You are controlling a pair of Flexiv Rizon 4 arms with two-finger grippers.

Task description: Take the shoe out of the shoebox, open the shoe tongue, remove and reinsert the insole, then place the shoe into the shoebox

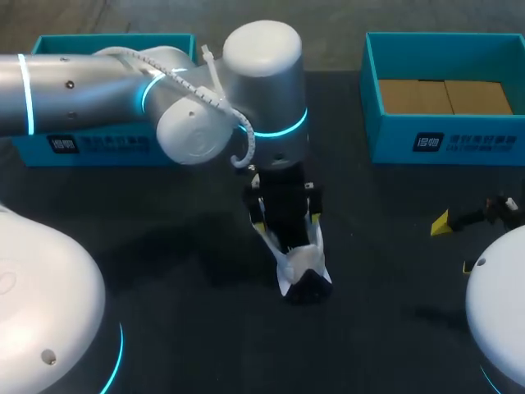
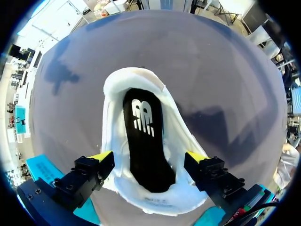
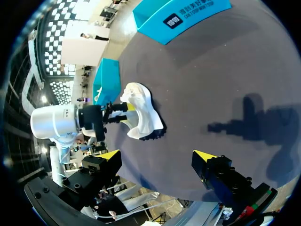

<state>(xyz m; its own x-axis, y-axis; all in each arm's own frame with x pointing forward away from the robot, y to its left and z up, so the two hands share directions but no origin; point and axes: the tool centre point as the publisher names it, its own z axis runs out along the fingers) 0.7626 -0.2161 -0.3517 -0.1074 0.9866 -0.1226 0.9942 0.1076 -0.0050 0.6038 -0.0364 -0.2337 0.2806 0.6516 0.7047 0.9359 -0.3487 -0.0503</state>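
A white shoe (image 1: 302,261) with a black sole edge lies on the dark table near the middle. My left gripper (image 1: 285,226) hangs right over it, pointing down. In the left wrist view the shoe (image 2: 117,141) is seen from above, with its black insole (image 2: 146,141) lying inside. The left gripper (image 2: 149,157) is open, with a yellow-tipped finger on either side of the shoe's wide mouth. My right gripper (image 1: 451,242) is open at the table's right side, well away from the shoe (image 3: 141,113), with nothing between the fingers (image 3: 157,155).
A teal box (image 1: 107,90) stands at the back left, partly behind my left arm. A second teal box (image 1: 447,131) at the back right has brown cardboard inside. Dark tabletop (image 1: 164,246) spreads around the shoe.
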